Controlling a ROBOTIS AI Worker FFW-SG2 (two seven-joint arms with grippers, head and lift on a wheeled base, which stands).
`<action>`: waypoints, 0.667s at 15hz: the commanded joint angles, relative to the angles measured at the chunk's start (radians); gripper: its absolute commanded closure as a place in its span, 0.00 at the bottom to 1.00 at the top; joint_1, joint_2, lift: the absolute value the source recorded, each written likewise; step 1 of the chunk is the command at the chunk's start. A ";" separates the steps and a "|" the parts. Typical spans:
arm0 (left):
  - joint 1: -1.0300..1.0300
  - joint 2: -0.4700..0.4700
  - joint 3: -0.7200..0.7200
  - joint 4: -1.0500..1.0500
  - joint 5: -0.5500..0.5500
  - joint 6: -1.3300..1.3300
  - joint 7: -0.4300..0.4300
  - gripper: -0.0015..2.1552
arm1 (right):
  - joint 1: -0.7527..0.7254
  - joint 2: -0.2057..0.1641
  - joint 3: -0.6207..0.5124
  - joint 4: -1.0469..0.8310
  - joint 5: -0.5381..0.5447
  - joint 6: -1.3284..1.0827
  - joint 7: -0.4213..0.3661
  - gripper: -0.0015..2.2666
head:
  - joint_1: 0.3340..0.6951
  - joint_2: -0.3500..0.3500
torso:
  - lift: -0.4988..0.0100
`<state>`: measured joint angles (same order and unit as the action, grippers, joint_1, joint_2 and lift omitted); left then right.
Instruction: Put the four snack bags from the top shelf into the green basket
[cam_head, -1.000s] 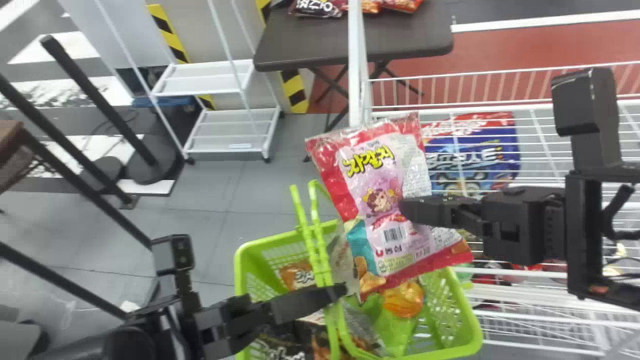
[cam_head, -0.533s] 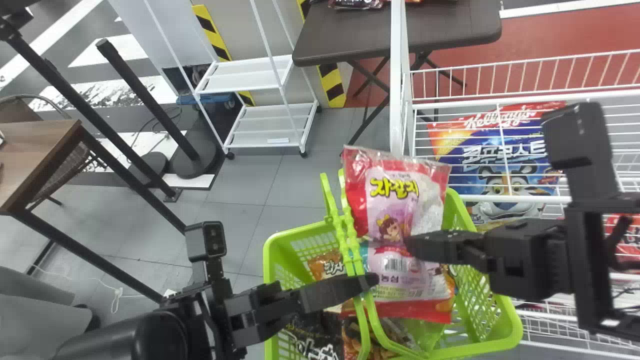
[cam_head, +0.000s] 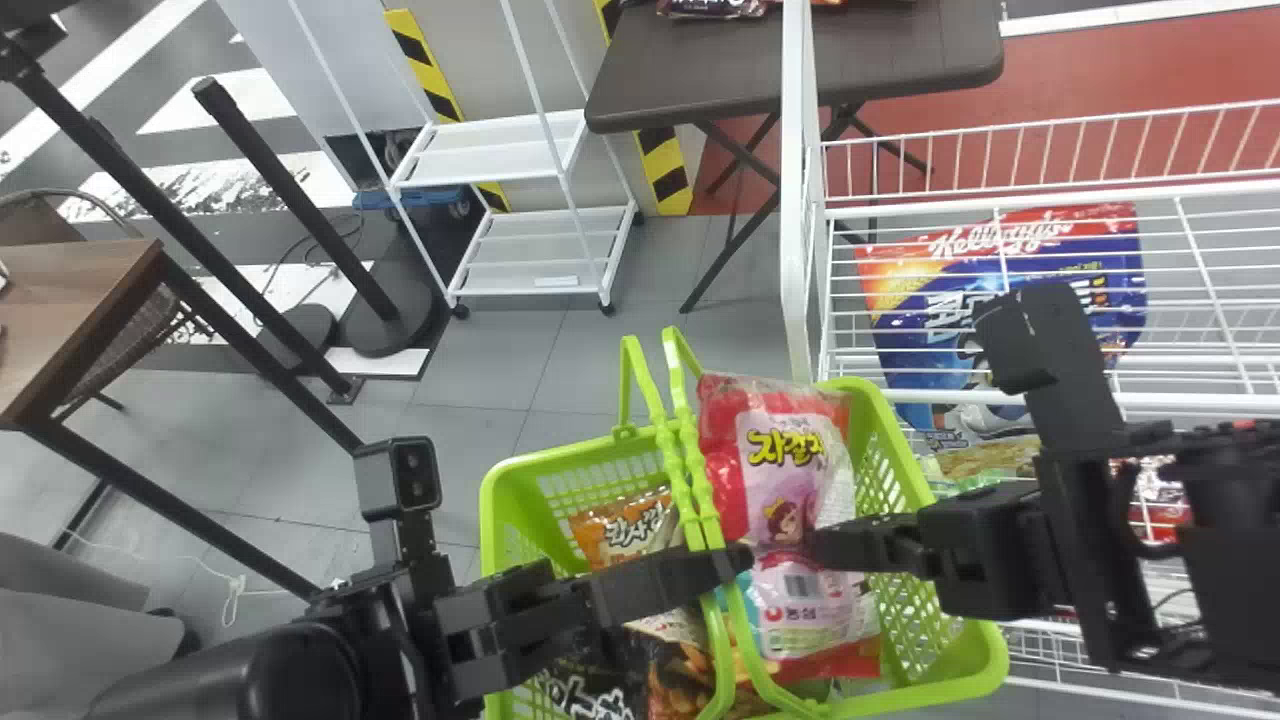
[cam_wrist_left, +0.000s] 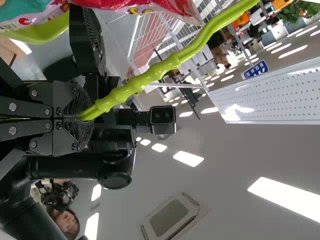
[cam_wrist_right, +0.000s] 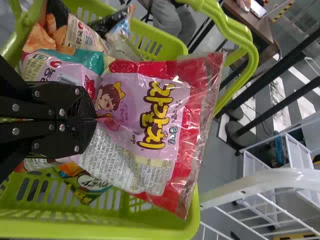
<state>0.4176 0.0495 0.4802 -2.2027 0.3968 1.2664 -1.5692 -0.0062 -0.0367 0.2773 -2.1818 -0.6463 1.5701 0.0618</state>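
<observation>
Green basket (cam_head: 540, 458) holds an orange snack bag (cam_head: 625, 525); the left hand (cam_head: 738, 562) is clenched on the basket's handle (cam_head: 704, 495). Right of that, the right hand (cam_head: 815, 547) pinches a pink-and-red snack bag (cam_head: 790, 480) at the basket's opening.

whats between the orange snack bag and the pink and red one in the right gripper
Two light-green plastic handles of the green basket, with the left gripper clamped there; the head view shows this.

The head camera looks down on the basket (cam_head: 940, 695), the right wrist's (much closer) shares it, the left's faces the ceiling (cam_wrist_left: 230, 150).
</observation>
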 joint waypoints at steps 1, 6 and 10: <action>0.007 0.001 0.009 -0.015 0.013 0.000 -0.011 1.00 | -0.018 0.000 0.020 0.034 0.036 0.002 -0.005 0.97 | 1.00 1.00 | 0.97; 0.009 0.001 0.008 -0.014 0.008 -0.003 -0.011 1.00 | -0.005 -0.022 0.014 -0.007 0.031 0.002 0.041 0.00 | 1.00 1.00 | 0.97; 0.007 0.001 0.023 -0.002 0.005 -0.003 -0.011 1.00 | 0.006 -0.015 -0.116 -0.104 -0.041 0.002 0.069 0.02 | 1.00 1.00 | 0.97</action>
<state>0.4253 0.0504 0.4991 -2.2083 0.4023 1.2633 -1.5693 -0.0043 -0.0565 0.2153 -2.2540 -0.6682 1.5701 0.1230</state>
